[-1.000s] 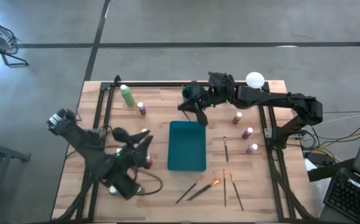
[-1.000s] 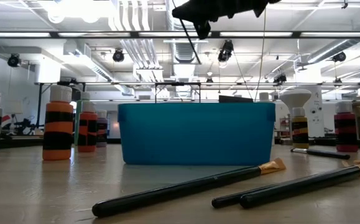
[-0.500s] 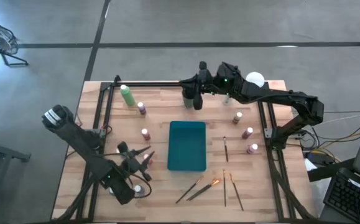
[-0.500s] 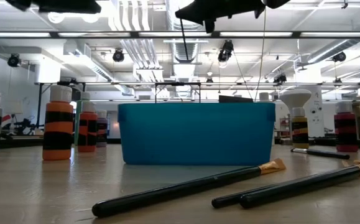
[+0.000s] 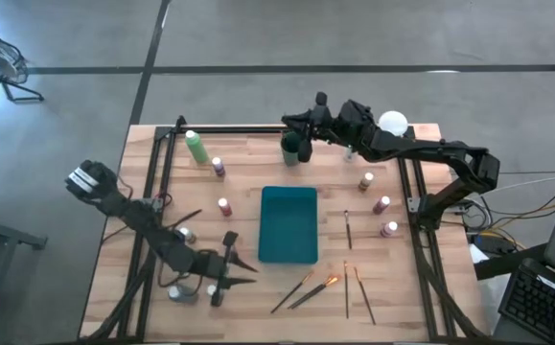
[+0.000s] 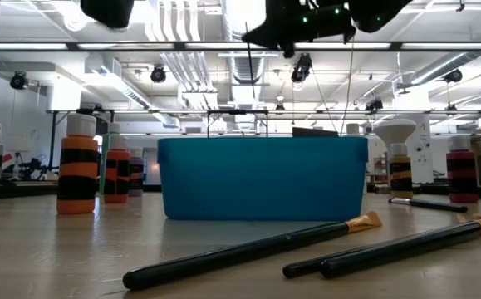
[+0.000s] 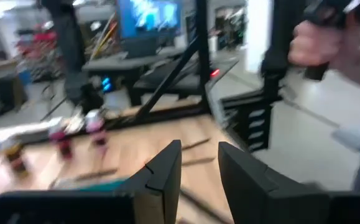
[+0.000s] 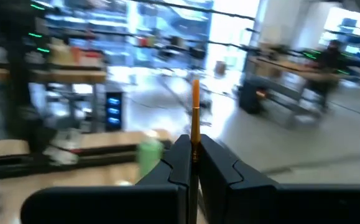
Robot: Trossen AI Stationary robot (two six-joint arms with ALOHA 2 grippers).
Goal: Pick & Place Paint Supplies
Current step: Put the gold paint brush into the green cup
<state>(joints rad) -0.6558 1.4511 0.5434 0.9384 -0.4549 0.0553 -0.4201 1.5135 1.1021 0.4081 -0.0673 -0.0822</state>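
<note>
Brush (image 8: 194, 118) is pinched in the right gripper (image 8: 193, 160), fingers pressed tight on the handle, orange ferrule poking out past the tips. It's held high over the far side of the table, just beyond the far edge of the teal tray (image 5: 289, 224). My read: bring it over the green cup, keep it upright, lower it in, then release. Left gripper (image 7: 195, 168) hangs near-left, fingers slightly spread, holding nothing.

A teal tray (image 6: 262, 178) is standing mid-table, bottles (image 6: 80, 164) lining up beside it, brushes (image 6: 252, 248) lying in front, and dark arms (image 6: 306, 18) hanging overhead.
</note>
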